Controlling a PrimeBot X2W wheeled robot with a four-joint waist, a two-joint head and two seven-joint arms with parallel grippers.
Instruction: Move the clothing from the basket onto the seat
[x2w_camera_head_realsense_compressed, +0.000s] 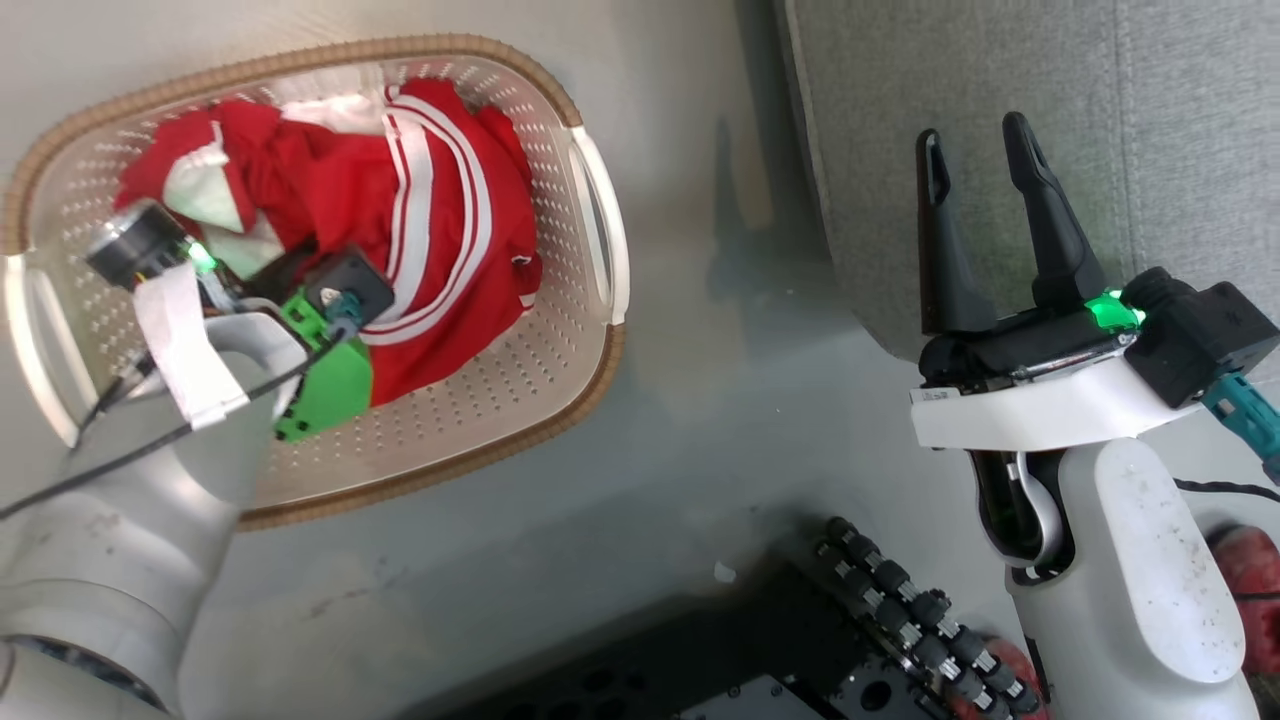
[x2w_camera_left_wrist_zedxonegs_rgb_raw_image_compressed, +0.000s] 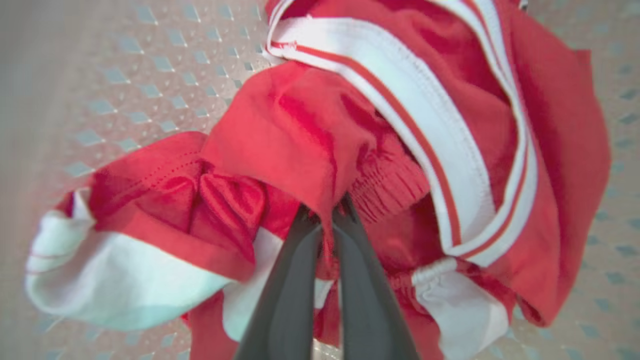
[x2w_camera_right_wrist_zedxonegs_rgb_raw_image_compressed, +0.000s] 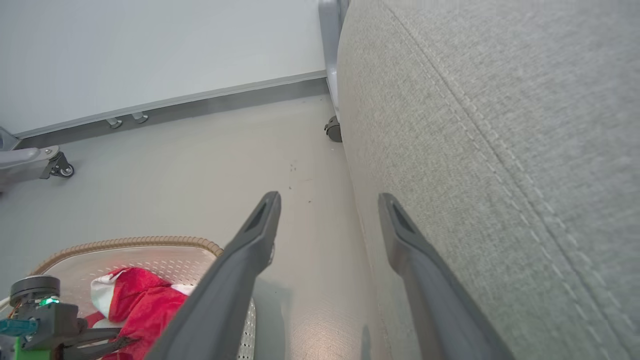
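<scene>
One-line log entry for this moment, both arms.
left gripper: shut on red clothing in basket | right gripper: open, empty, at seat edge | stage: clothing gripped, not yet out of basket

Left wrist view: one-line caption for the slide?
Left gripper shut on a fold of the red-and-white clothing, which lies bunched in the perforated basket.

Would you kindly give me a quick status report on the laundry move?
Left gripper shut on clothing inside basket. Right gripper open, empty, beside seat. Nothing seen in the way.

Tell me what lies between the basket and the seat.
Only bare grey floor separates the basket from the seat, as the head view shows.
</scene>
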